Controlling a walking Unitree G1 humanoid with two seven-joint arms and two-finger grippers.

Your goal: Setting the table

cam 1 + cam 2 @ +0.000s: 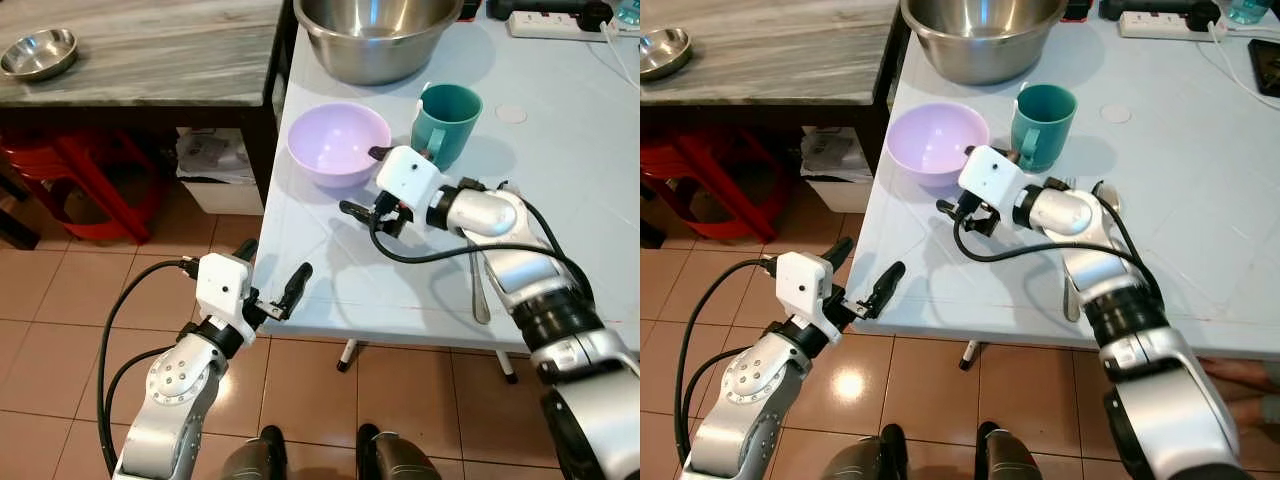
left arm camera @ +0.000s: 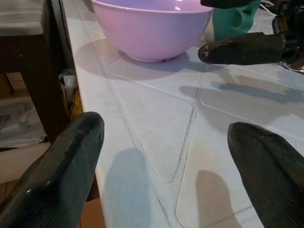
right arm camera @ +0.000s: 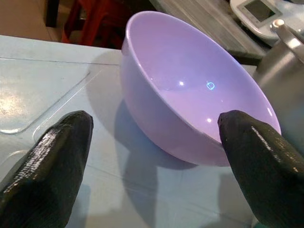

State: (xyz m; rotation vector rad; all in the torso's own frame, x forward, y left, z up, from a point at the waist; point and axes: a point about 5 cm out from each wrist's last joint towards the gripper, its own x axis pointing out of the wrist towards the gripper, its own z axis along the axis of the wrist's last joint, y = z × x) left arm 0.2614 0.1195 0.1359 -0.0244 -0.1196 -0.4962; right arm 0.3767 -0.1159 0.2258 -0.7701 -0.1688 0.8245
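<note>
A lilac bowl [image 1: 338, 140] stands near the left edge of the pale blue table [image 1: 420, 290], with a teal mug [image 1: 447, 122] to its right. My right gripper [image 1: 366, 182] hovers open just in front of the bowl, one finger near the rim and one lower down; its wrist view has the bowl [image 3: 190, 109] close ahead between the fingertips [image 3: 47, 175]. My left gripper [image 1: 270, 270] is open at the table's front left corner, level with the tabletop, pointing toward the bowl [image 2: 152, 28]. A spoon [image 1: 478, 285] lies on the table under my right forearm.
A large steel bowl [image 1: 375, 35] sits behind the lilac one. A power strip [image 1: 545, 22] lies at the back right. To the left stands a marble-topped table [image 1: 150, 60] with a small steel bowl [image 1: 38, 52], and a red stool [image 1: 90, 185] beneath it.
</note>
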